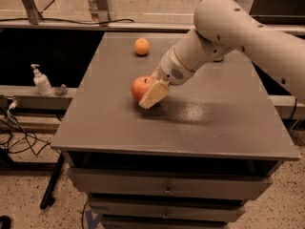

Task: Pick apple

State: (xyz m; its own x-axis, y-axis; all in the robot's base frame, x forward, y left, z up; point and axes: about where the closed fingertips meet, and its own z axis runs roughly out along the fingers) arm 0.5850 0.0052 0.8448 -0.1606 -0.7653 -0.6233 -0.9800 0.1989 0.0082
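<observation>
The red apple (140, 86) with yellowish patches sits in my gripper (148, 90), just above the grey table top (214, 123) near its middle left. One cream finger (154, 95) lies across the apple's near right side; the other is hidden behind the fruit. The gripper is shut on the apple. My white arm reaches in from the upper right. A shadow lies on the table under the apple.
A small plain orange fruit (141, 46) lies toward the table's far edge. A pump bottle (42, 81) stands on a low ledge to the left. Drawers (167, 190) run under the table front. Cables (14, 128) lie on the floor at left.
</observation>
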